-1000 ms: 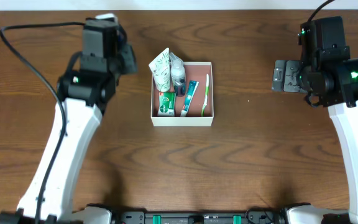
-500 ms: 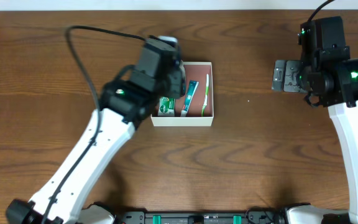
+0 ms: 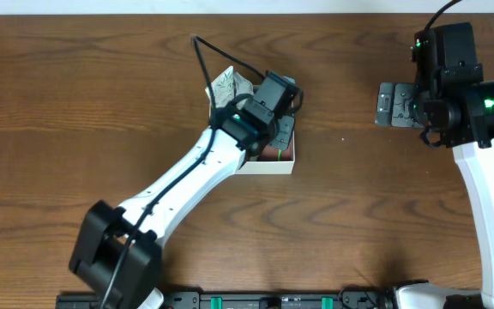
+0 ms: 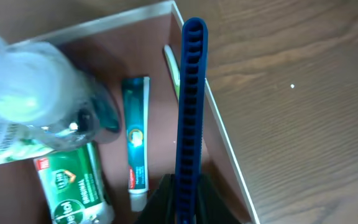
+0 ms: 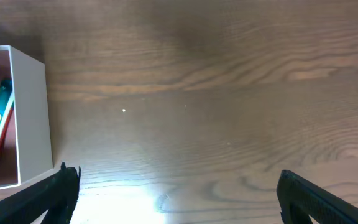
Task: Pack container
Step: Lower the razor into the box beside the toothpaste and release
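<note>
The container [image 3: 268, 168] is a shallow white box with a reddish-brown inside, at the table's middle. My left gripper [image 4: 184, 200] is shut on a blue comb [image 4: 190, 106] and holds it over the container's right side, near its right wall [image 4: 229, 149]. Inside lie a teal toothpaste tube [image 4: 135, 137], a green tube [image 4: 67, 186], a clear bottle [image 4: 36, 106] and a green toothbrush [image 4: 173, 65]. In the overhead view the left arm [image 3: 264, 112] covers most of the box. My right gripper [image 5: 178, 186] is open and empty over bare wood, right of the container [image 5: 33, 118].
A white and green pouch [image 3: 225, 86] sticks out at the container's back left corner. The right arm [image 3: 440, 86] hovers at the table's right side. A bright glare lies on the wood under the right gripper.
My left arm has swung from the far left across to the container and now hangs over its right half with the comb. The right arm has not moved.
</note>
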Action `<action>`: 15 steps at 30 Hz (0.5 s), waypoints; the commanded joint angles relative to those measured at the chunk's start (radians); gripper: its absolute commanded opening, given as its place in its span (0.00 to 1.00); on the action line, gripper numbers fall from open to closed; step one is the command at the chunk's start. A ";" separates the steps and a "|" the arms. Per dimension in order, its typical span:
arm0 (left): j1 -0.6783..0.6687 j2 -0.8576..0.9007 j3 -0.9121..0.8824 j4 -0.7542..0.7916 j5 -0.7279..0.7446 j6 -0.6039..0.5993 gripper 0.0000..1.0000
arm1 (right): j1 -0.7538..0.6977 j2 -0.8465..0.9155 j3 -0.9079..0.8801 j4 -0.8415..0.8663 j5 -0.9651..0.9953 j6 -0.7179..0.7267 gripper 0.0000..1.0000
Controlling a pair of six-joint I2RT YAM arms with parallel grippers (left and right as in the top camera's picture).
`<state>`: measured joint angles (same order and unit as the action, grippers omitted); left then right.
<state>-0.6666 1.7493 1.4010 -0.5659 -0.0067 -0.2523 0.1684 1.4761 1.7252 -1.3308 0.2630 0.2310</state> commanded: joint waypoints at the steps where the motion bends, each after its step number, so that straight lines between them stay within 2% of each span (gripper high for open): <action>1: 0.000 0.020 -0.005 0.015 -0.021 -0.015 0.09 | -0.004 -0.005 0.011 -0.001 0.014 0.016 0.99; 6: 0.000 0.027 -0.005 0.018 -0.060 -0.015 0.11 | -0.004 -0.005 0.011 -0.001 0.014 0.016 0.99; 9: -0.001 0.027 -0.005 0.023 -0.060 -0.015 0.29 | -0.004 -0.005 0.011 -0.001 0.014 0.016 0.99; 13: -0.001 0.027 -0.005 0.026 -0.060 -0.015 0.41 | -0.004 -0.005 0.011 -0.001 0.014 0.016 0.99; 15: -0.001 0.027 -0.005 0.030 -0.061 -0.014 0.43 | -0.004 -0.005 0.011 -0.001 0.014 0.016 0.99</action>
<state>-0.6678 1.7676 1.4010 -0.5404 -0.0521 -0.2646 0.1684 1.4761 1.7252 -1.3308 0.2630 0.2310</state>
